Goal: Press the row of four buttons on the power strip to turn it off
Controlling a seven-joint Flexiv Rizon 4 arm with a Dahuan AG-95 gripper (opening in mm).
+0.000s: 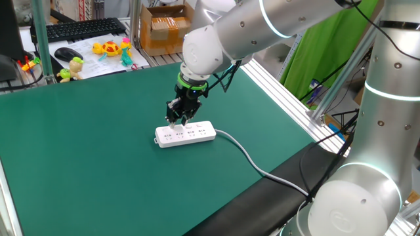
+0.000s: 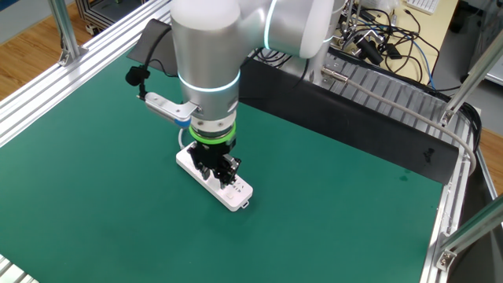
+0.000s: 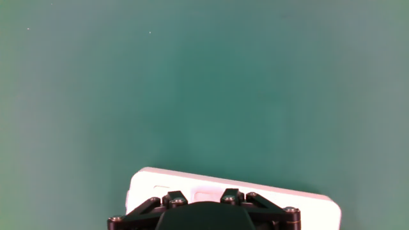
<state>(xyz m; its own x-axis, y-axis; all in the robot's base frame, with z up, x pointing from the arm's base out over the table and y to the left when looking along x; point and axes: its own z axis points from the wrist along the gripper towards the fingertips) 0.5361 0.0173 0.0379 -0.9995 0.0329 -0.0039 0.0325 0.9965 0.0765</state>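
The white power strip (image 1: 197, 135) lies on the green mat near the middle of the table, its pale grey cable (image 1: 244, 152) trailing to the right. My gripper (image 1: 178, 121) points straight down at the strip's left half, fingertips on or just above its far edge, where the row of buttons (image 1: 194, 125) runs. In the other fixed view the gripper (image 2: 218, 173) covers the middle of the strip (image 2: 238, 193). The hand view shows the strip's top (image 3: 307, 204) with two pale buttons (image 3: 204, 190) just beyond the black finger linkage; the fingertips themselves are hidden. The fingers are partly open with nothing held.
A black keyboard (image 1: 79, 29), a mouse (image 1: 67, 54), small toys (image 1: 111, 48) and a cardboard box (image 1: 164, 29) sit beyond the mat's far edge. Aluminium rails (image 1: 282, 85) border the mat. Loose cables (image 2: 385, 39) lie behind the arm's base.
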